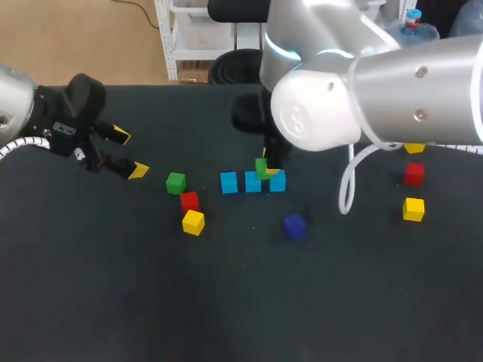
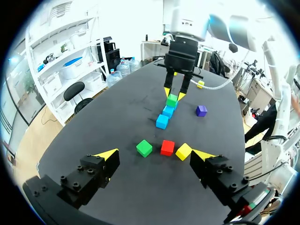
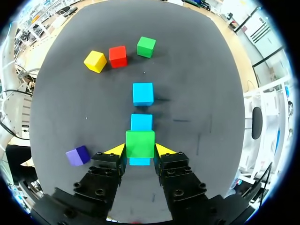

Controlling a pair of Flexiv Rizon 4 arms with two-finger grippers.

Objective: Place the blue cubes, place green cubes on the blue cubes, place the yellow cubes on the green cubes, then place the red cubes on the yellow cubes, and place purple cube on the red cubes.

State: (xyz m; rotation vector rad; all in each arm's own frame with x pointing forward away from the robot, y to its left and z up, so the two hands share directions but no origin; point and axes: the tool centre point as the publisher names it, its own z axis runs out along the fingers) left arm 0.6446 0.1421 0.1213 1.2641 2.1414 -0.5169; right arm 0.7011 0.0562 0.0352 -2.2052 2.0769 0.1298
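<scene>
Three blue cubes (image 1: 229,182) (image 3: 143,93) lie in a row at mid-table. My right gripper (image 1: 265,166) (image 3: 140,150) is shut on a green cube (image 1: 262,169) (image 3: 140,143) (image 2: 172,100), held just above where the middle and right blue cubes meet. To the left of the row lie a second green cube (image 1: 176,182) (image 2: 144,148), a red cube (image 1: 189,200) (image 2: 167,147) and a yellow cube (image 1: 193,222) (image 2: 183,151). A purple cube (image 1: 294,225) (image 3: 78,155) lies nearer the front. My left gripper (image 1: 130,153) (image 2: 154,155) hangs open at the far left, empty.
At the right side lie another red cube (image 1: 413,173) and a yellow cube (image 1: 413,209); a further yellow cube (image 1: 413,148) shows partly under my right arm. A white cable (image 1: 347,188) droops from that arm over the table.
</scene>
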